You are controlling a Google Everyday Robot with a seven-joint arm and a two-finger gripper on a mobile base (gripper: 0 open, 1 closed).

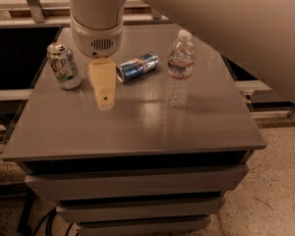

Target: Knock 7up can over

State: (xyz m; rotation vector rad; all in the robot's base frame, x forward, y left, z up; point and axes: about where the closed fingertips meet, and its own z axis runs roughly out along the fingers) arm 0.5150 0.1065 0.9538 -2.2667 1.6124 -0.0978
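Note:
The 7up can (64,66), white and green with a silver top, stands upright near the left edge of the grey table (137,127). My gripper (104,98) hangs from the white wrist above the table, its cream finger pointing down just to the right of the can, a small gap apart from it. It holds nothing that I can see.
A slim blue-and-silver can (137,67) lies on its side just right of the gripper. A clear plastic water bottle (179,69) stands upright further right. The white arm fills the upper right. Drawers sit below the table top.

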